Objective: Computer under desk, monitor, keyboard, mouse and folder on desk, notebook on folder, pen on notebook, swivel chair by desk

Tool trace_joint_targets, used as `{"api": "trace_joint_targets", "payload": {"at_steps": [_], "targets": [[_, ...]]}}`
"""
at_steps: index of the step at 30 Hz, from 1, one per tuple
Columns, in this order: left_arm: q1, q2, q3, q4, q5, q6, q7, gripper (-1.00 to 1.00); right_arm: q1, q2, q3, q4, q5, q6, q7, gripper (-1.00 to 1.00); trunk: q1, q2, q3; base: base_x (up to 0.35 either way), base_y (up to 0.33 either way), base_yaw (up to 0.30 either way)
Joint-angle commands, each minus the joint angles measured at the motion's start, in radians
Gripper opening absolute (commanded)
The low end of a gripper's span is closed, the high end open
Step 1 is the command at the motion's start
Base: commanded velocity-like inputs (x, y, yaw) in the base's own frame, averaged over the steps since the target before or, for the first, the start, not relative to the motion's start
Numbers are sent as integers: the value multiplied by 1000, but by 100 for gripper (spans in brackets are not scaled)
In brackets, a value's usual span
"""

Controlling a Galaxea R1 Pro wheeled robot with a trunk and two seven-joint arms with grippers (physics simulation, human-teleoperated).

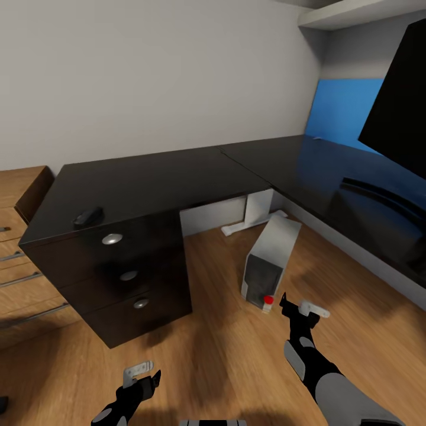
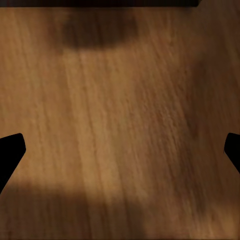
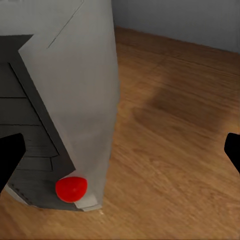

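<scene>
Light grey box-shaped tower computer (image 1: pixel 269 260) upright on wooden floor (image 1: pixel 225 355) under black L-shaped desk (image 1: pixel 160 177). Small black mouse (image 1: pixel 87 216) on desktop above shut drawers. Right gripper (image 1: pixel 299 307) spread beside computer; left gripper (image 1: pixel 142 374) spread, empty.

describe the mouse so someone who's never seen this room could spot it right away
Find the black L-shaped desk against the white wall, then go to its end above the three-drawer unit with round silver knobs. The mouse is the small, rounded black lump on the desktop, near the front edge just above the top drawer. Nothing else sits on that wing, and it is far smaller than the monitor on the other wing.
</scene>
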Motion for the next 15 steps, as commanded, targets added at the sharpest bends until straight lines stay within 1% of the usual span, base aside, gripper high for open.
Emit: {"api": "trace_joint_targets", "payload": {"at_steps": [1, 7, 15], "targets": [[-1, -1, 4, 0, 9, 0, -7, 100, -1, 1, -4, 0, -3, -5, 3, 100, 0, 0, -1, 145, 0, 0], [0, -1, 5, 0, 9, 1, -6, 100, 0, 0, 1, -1, 0, -11, 8, 100, 0, 0, -1, 111, 0, 0], [0, -1, 6, 0, 9, 2, -5, 100, 0, 2, 1, -1, 1, -15, 8, 100, 0, 0, -1, 24, 0, 0]]}}
